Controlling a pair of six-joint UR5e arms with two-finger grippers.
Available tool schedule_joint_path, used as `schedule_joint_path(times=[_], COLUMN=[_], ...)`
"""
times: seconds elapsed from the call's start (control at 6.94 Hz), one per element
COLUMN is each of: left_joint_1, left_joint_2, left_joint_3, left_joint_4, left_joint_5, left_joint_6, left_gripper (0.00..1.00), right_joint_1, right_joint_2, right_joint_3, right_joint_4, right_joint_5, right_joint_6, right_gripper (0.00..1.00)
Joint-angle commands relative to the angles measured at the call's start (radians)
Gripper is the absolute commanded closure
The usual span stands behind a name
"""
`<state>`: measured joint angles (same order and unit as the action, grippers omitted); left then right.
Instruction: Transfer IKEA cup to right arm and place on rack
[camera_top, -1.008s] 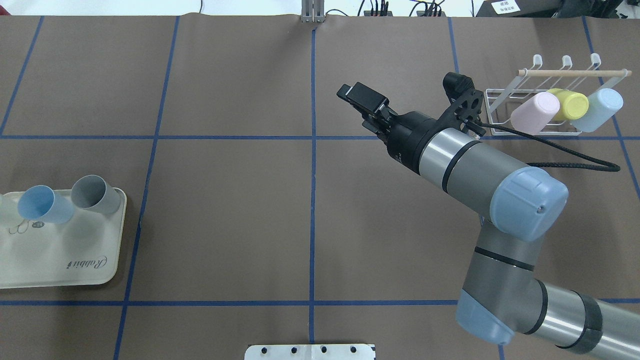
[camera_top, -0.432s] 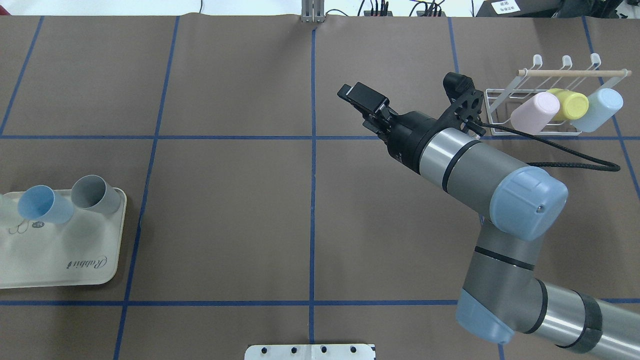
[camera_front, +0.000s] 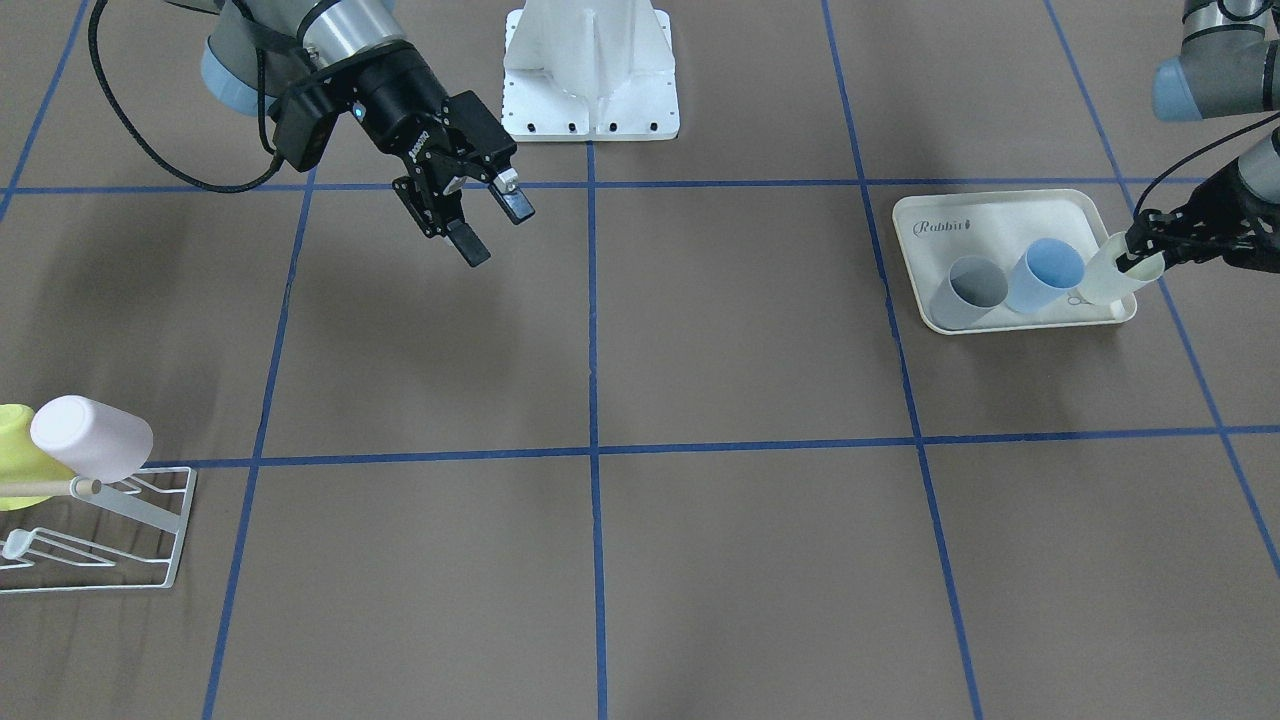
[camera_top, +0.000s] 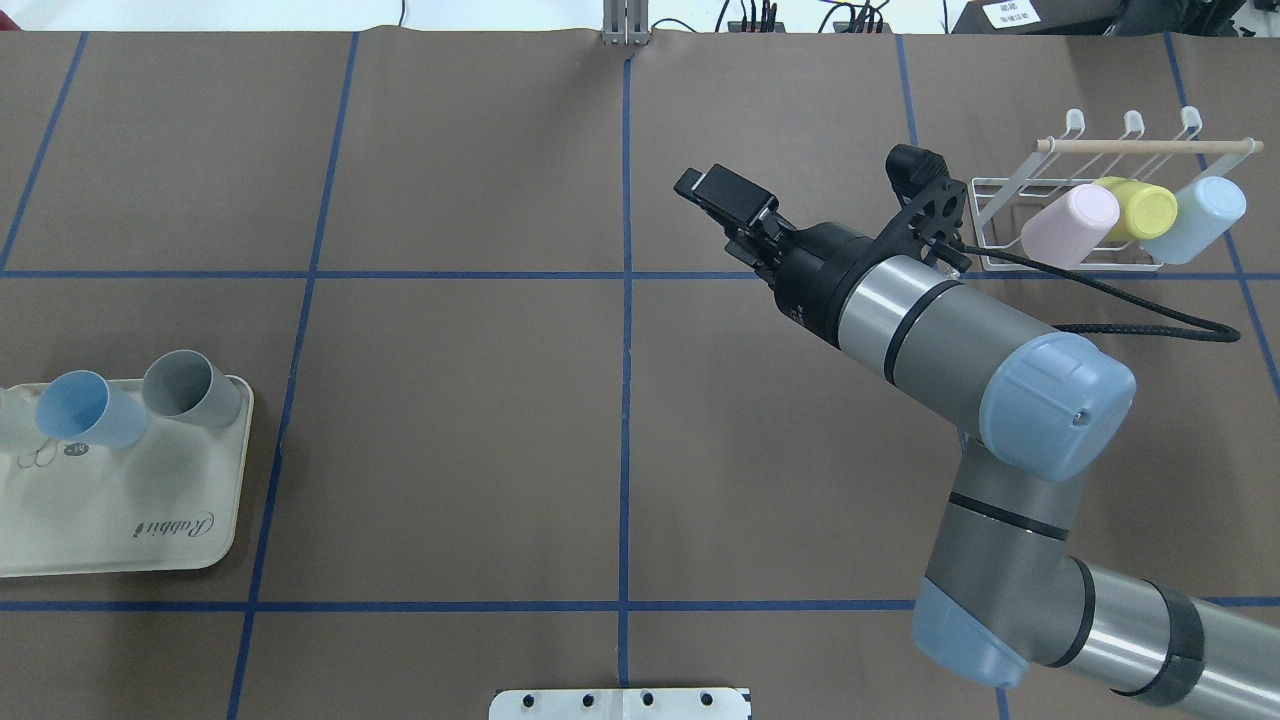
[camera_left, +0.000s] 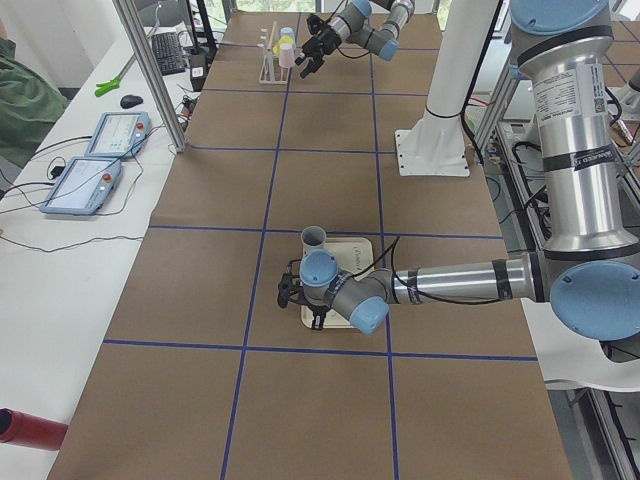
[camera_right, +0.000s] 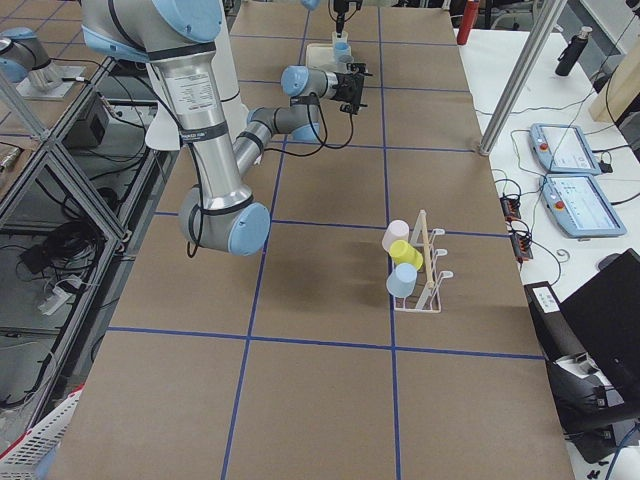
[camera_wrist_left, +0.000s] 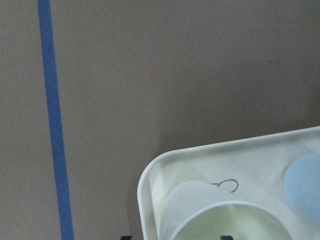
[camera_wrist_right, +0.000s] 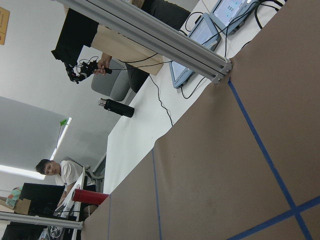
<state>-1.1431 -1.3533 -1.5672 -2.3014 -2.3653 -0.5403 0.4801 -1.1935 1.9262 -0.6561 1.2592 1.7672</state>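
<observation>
Cream tray (camera_top: 120, 490), blue tape lines (camera_top: 625, 400), red bottle (camera_left: 20, 428)

Table (camera_top: 450, 450) was covered in brown paper, crossed by blue tape grid. In overhead view, tray (camera_top: 150, 540) lay at 8 o'clock, rack (camera_top: 1150, 146) stood at 2 o'clock, white base plate (camera_top: 620, 703) sat at 6 o'clock, all well apart.

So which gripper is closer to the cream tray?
Left. The left gripper is right at the tray edge, at a pale cup; the right gripper hangs open far across the table.
</observation>
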Motion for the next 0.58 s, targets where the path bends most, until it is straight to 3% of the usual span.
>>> schedule_joint_path(times=[0.0, 0.14, 0.43], left_joint_1=[-0.018, -0.102, -0.254], left_joint_2=[0.026, 0.026, 0.026], left_joint_3=[-0.043, -0.091, -0.236], left_joint_4=[0.016, 0.092, 0.271], left_joint_5=[-0.04, -0.095, -0.098], left_joint_6=[-0.003, -0.001, -0.001], left_gripper=[1.0, 1.0, 1.0], right_joint_1=[0.0, -0.002, -0.009], right_joint_2=[0.0, 0.0, 0.002], right_joint_3=[-0.001, -0.001, -0.016], right_joint_4=[0.0, 0.0, 0.001], right_joint_5=[-0.001, -0.001, 0.0], right_joint_6=[0.0, 0.0, -0.003], right_gripper=[0.0, 0.0, 0.0])
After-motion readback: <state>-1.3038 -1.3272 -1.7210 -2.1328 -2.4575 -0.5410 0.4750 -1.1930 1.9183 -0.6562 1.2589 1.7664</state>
